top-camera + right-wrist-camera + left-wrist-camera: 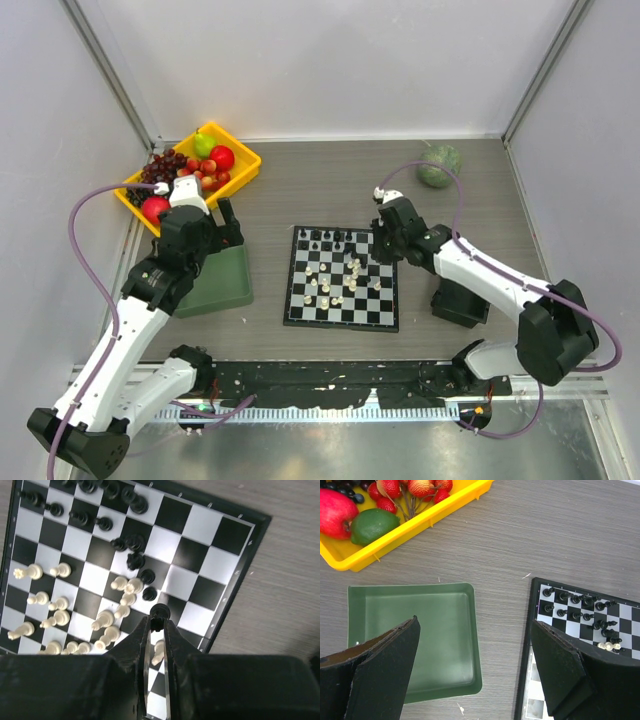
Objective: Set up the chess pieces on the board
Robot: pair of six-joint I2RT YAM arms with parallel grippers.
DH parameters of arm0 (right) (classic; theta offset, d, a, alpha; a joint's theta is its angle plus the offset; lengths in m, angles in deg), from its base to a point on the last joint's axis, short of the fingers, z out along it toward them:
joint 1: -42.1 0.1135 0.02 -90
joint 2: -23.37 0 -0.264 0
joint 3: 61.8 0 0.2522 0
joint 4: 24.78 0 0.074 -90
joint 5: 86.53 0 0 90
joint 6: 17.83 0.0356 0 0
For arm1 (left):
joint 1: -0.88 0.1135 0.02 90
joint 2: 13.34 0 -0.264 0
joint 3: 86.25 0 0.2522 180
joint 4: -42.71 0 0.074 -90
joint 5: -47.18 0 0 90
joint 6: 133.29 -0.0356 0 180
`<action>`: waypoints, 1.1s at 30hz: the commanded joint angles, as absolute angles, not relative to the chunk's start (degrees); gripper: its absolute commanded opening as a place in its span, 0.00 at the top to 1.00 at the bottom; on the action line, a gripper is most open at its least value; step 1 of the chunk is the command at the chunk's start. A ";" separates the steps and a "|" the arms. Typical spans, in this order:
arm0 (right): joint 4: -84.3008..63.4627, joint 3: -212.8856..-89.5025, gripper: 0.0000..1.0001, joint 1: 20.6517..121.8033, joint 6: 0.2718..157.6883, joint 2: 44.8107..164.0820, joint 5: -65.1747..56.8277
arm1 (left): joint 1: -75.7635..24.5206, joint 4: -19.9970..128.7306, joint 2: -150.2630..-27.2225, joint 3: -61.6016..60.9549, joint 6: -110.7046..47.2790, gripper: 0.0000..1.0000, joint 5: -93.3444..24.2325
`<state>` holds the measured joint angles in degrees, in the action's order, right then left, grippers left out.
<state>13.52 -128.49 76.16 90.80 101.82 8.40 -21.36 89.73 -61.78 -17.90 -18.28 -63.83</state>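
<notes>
The checkered board (342, 277) lies mid-table; it also shows in the right wrist view (235, 535) and at the right of the left wrist view (630, 615). Black pieces (90, 517) stand along its far rows and cream-white pieces (60, 615) cluster in the middle. My right gripper (159, 621) is over the board's right part, shut on a black piece (160, 613) held between the fingertips. My left gripper (475, 665) is open and empty, hovering near the green tray.
A plain green tray (222, 283) lies left of the board. A yellow tray (243, 165) with red, green and purple fruit stands at the back left. A green round fruit (439, 166) lies at the back right.
</notes>
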 commanded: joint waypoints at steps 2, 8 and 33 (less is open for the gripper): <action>12.55 -132.51 0.88 71.47 88.34 102.98 10.33 | -21.01 87.93 -61.15 -17.38 -18.95 0.00 -64.09; 9.82 -136.64 0.88 67.07 89.04 111.24 8.22 | -20.83 88.55 -59.92 -17.30 -19.12 0.01 -64.61; 5.16 -140.07 0.86 64.25 90.27 121.63 9.88 | -19.60 88.64 -57.55 -18.70 -19.65 0.00 -65.67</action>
<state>6.72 -137.93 64.45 89.90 121.32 8.29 -20.07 89.94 -58.31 -18.30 -18.78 -64.88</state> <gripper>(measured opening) 0.180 0.995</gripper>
